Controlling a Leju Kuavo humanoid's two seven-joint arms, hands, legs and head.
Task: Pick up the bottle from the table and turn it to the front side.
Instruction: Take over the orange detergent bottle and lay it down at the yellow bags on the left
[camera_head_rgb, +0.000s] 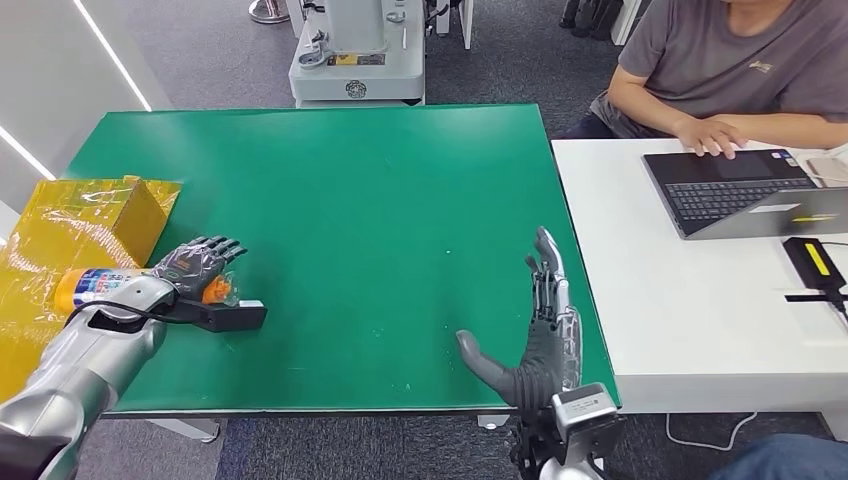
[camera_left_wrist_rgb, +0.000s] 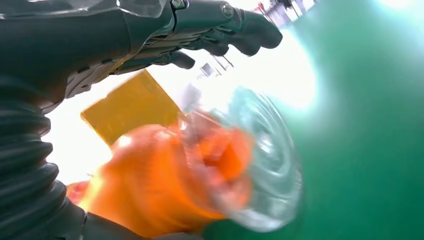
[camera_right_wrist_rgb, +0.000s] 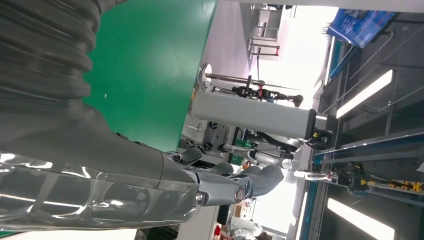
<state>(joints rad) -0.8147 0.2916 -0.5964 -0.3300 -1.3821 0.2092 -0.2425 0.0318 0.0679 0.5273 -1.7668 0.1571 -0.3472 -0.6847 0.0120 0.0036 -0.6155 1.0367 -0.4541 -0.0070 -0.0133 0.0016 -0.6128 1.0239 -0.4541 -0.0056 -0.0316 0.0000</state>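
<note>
At the green worktop (camera_head_rgb: 380, 200) nine o'clock edge the left robot hand (camera_head_rgb: 195, 268) grasps the orange bottle (camera_left_wrist_rgb: 165, 185), while the right robot hand (camera_head_rgb: 535, 335) at five o'clock stands released, fingers spread.

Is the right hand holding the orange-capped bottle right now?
No. In the head view the right hand stands open and empty over the green table, while the left hand grips the orange-capped bottle at the left edge.

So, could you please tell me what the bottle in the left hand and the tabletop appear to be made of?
Bottle: likely clear glossy plastic, since the ridged transparent base shows orange contents through it, though glass cannot be excluded. The left hand grips it. Table: a smooth green covering, perhaps a mat or laminate, with a soft sheen and faint specks; what lies beneath is not visible.
</note>
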